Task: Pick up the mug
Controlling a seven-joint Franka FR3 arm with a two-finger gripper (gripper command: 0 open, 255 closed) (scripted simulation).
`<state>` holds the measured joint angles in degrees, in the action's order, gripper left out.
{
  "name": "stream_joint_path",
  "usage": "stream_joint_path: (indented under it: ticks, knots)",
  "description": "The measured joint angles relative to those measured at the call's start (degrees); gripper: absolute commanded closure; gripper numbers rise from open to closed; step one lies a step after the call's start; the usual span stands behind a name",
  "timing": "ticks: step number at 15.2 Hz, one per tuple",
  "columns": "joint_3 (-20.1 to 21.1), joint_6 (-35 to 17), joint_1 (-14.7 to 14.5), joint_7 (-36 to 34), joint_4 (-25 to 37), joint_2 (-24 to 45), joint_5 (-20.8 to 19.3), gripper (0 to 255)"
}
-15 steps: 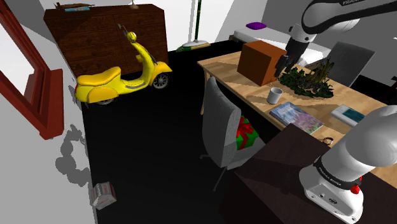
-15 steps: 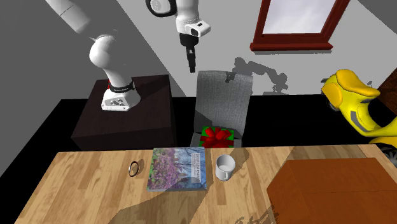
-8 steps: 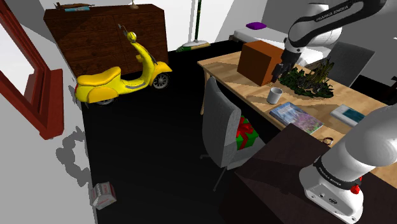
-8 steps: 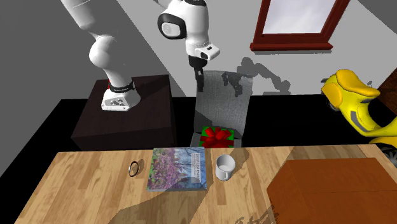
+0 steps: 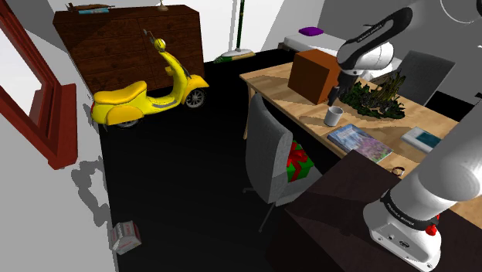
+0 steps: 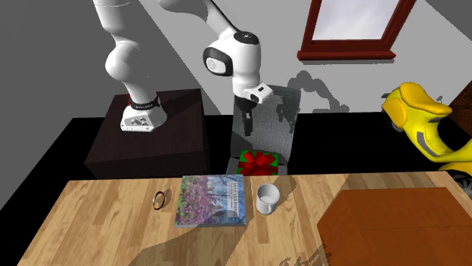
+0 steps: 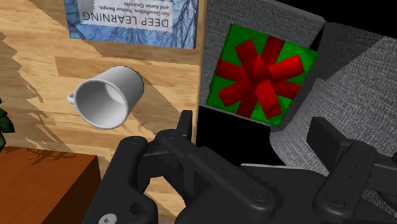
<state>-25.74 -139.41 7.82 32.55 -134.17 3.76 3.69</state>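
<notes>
The hand (image 7: 257,130) is held spread and empty over the desk (image 7: 38,63) edge. The mug (image 7: 105,98) stands upright on the desk beside a book (image 7: 133,22). It is judged light, rigid and slippery; its wall is best pinched across the rim.

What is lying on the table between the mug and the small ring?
A book lies flat between the mug and the ring, as the second exterior view shows.

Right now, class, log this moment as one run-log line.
phase: pre-grasp | gripper: above wooden table edge, beside white mug | jaws: open, empty | white mug: upright, untouched
</notes>
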Motion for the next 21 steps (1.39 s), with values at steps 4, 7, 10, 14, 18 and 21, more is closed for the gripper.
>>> stream_joint_path:
  ticks: [4, 7, 10, 14, 18, 21]
  knots:
    - [0.2, -3.0, 2.4, 5.5, 5.2, 9.2, 5.3, 0]
    - [1.2, -4.5, 4.8, 8.7, 9.6, 15.6, 8.6, 0]
    - [2.4, -5.4, 7.8, 11.5, 14.7, 21.9, 11.3, 0]
    - [4.1, -5.7, 11.9, 14.0, 22.7, 30.4, 13.7, 0]
    - [5.4, -5.6, 15.1, 15.1, 30.6, 38.1, 15.0, 0]
    - [6.1, -6.3, 16.0, 15.4, 32.5, 40.7, 15.6, 0]
